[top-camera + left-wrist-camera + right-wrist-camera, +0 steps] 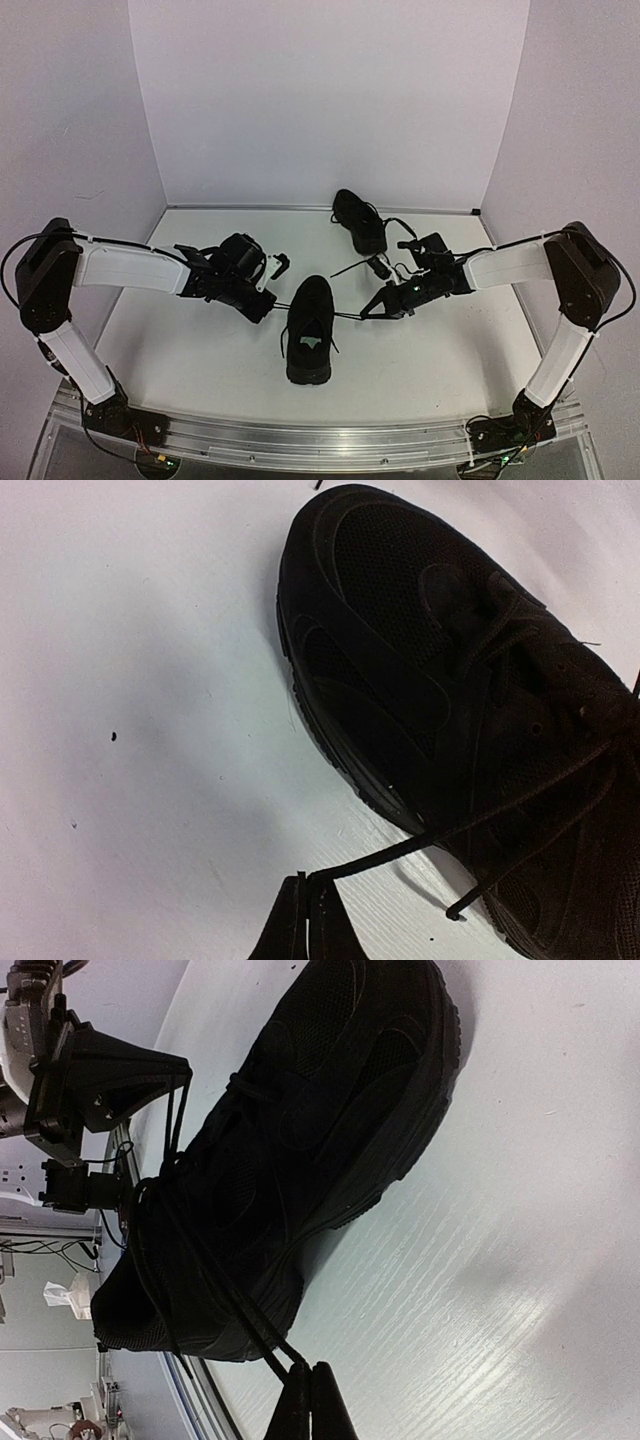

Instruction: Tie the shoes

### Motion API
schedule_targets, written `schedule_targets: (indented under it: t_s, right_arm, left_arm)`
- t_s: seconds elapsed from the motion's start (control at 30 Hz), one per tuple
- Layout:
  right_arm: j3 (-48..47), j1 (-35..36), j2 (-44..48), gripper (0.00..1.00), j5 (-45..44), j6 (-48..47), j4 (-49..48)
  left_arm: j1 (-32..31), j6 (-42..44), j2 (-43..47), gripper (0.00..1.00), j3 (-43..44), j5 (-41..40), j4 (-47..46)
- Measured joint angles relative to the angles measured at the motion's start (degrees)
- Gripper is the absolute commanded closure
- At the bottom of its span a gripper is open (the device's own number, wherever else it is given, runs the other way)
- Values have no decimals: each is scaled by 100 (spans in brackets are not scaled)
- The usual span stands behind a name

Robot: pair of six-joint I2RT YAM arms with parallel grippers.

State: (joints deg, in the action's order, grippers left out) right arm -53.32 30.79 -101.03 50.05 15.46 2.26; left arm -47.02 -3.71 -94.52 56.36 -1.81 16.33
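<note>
One black shoe [309, 330] lies at the table's middle, toe toward the back; it fills the left wrist view [420, 660] and the right wrist view [300, 1130]. A second black shoe [360, 220] lies at the back, its laces loose. My left gripper [270, 305] is just left of the near shoe, shut on a thin black lace [400, 852] at its tips [305, 882]. My right gripper [367, 313] is just right of the shoe, shut on two strands of lace [250, 1325] at its tips [311, 1368]. Both laces run taut out from the shoe.
White walls enclose the white table [200, 350] at the back and sides. A metal rail [320, 440] runs along the near edge. The left gripper also shows in the right wrist view [120, 1075], beyond the shoe.
</note>
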Motion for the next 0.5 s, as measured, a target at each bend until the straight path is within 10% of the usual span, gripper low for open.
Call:
schedule_targets:
  t_s: [0.5]
  right_arm:
    - [57,-24,0,100,55,0,-52]
  left_arm:
    - [21,-239,-55,100,63,68,123]
